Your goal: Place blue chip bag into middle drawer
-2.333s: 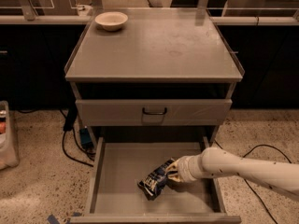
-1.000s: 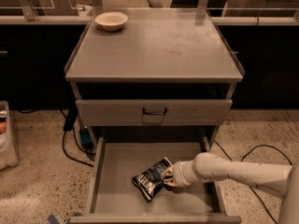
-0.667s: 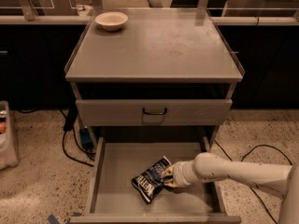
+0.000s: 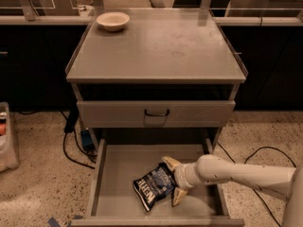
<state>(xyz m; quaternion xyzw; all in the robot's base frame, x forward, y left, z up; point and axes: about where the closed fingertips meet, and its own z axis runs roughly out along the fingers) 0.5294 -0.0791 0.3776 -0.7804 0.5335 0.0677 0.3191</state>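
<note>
The blue chip bag [image 4: 154,187] lies flat on the floor of the pulled-out middle drawer [image 4: 118,167], near the middle and towards the front. My gripper [image 4: 174,180] reaches in from the right, low inside the drawer, at the bag's right end. Its two tan fingers [image 4: 171,162] are spread apart, one past the bag's far corner and one past its near edge, and do not pinch it. The white arm [image 4: 236,172] crosses over the drawer's right wall.
A shut grey drawer front with a small black handle [image 4: 156,113] sits above the open drawer. A cream round bowl [image 4: 112,21] stands at the back left of the cabinet top [image 4: 161,46]. Cables [image 4: 71,145] trail on the floor to the left and right.
The bag has moved down and slightly left with the gripper and now rests on the drawer floor. The fingers have spread apart and let go of it.
</note>
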